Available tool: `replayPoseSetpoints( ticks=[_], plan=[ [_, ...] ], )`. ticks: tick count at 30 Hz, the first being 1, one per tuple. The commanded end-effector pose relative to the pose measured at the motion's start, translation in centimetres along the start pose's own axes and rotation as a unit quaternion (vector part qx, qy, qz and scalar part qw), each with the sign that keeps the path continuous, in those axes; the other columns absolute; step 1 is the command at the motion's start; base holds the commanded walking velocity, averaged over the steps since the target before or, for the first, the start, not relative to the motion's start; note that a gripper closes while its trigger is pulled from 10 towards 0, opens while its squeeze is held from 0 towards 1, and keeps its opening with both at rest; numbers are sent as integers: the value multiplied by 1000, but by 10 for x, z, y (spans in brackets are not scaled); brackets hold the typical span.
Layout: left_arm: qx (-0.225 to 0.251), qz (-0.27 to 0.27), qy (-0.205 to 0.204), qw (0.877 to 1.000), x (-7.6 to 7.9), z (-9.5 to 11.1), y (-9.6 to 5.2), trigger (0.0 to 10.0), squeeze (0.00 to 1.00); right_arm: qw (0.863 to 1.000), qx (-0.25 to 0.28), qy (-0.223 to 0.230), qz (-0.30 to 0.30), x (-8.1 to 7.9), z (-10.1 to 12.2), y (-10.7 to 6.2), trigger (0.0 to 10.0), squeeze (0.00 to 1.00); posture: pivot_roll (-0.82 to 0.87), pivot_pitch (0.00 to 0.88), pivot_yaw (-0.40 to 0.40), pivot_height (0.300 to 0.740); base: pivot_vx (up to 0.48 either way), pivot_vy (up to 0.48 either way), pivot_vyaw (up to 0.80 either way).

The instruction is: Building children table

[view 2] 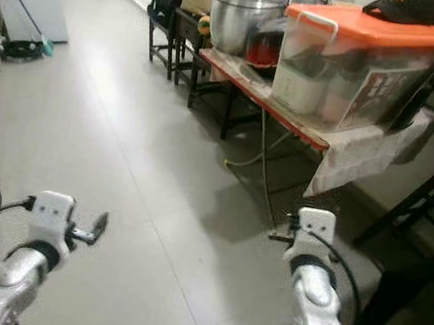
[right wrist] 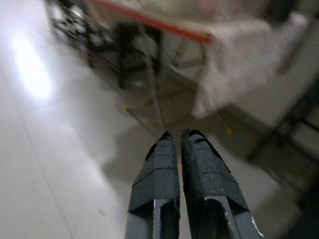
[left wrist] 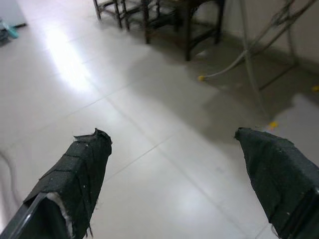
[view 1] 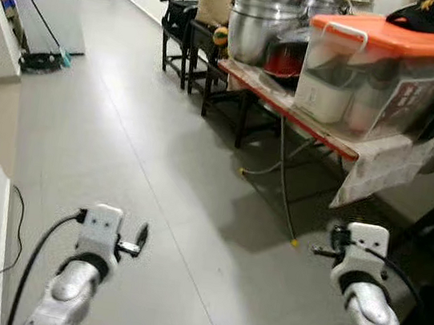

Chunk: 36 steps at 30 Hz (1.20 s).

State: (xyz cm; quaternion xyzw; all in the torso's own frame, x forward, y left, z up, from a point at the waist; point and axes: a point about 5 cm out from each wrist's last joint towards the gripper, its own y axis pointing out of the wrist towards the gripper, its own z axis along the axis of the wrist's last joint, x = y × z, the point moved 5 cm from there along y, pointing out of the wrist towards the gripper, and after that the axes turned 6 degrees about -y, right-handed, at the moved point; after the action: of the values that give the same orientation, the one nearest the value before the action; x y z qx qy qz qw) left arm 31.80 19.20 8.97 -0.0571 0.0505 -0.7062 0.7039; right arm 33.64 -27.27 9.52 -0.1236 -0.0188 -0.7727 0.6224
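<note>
Desk (view 1: 318, 132): upper right of the head views, long axis running from the right edge up toward the top centre, red-edged top under a pale cloth hanging off the near end.
On the desk: clear bin with orange lid (view 1: 396, 38) at the near end, stacked metal pots (view 1: 262, 15) behind it, dark cap (view 2: 424, 10) on the lid.
Children's table parts: cannot tell which item, if any, belongs to the task.
Left hand (left wrist: 169, 149): lower left of the head views, forearm raised forward over grey floor tiles (view 1: 158, 178), fingers spread wide, holding nothing.
Right hand (right wrist: 175, 149): lower right, forearm forward near the desk's cloth corner, fingers pressed together, nothing between them.
Beyond: dark chairs (view 1: 183, 32) at the top centre, mop (view 1: 42, 57) at the upper left.
</note>
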Motion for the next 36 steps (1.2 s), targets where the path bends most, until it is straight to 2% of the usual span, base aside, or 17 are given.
replayPoseSetpoints(
  ticks=[1,2,3,5,9,12,17,21,26,36],
  plan=[
    [-17,16,7,1000,-15,-11,0,10000,0,1000,-13,7,-17,11,-10,0,10000,0,160,0,-16,740,0,0,0],
    [-44,31,24,998,-30,-26,-3,10000,0,999,-40,7,-30,21,-28,-3,10000,0,165,0,-14,740,0,0,0],
    [-44,31,24,998,-30,-26,-3,10000,0,999,-40,7,-30,21,-28,-3,10000,0,165,0,-14,740,0,0,0],
    [-80,46,41,995,-48,-47,-8,10000,0,996,-71,6,-45,33,-49,-11,10000,0,169,0,-12,740,0,0,0],
    [-92,49,37,994,-53,-55,-12,10000,0,996,-72,8,-53,38,-53,-14,10000,0,173,0,-10,740,0,0,0],
    [-92,51,34,994,-55,-57,-13,10000,0,997,-57,8,-56,38,-48,-14,10000,0,169,0,-3,740,0,0,0],
    [-75,28,52,995,-40,-53,-9,10000,0,999,-26,16,-45,28,-34,-7,10000,0,169,0,-7,740,0,-284,0],
    [-73,25,52,996,-38,-54,-7,10000,0,999,-18,17,-44,26,-30,-5,10000,0,168,0,-7,740,0,-431,0],
    [-72,40,32,996,-46,-55,-5,10000,0,999,4,21,-42,23,-17,1,10000,0,163,0,-10,740,0,-86,0],
    [-61,58,20,996,-55,-51,-5,10000,0,999,38,26,-29,11,3,6,10000,0,165,0,-12,740,0,0,0]
  ],
)
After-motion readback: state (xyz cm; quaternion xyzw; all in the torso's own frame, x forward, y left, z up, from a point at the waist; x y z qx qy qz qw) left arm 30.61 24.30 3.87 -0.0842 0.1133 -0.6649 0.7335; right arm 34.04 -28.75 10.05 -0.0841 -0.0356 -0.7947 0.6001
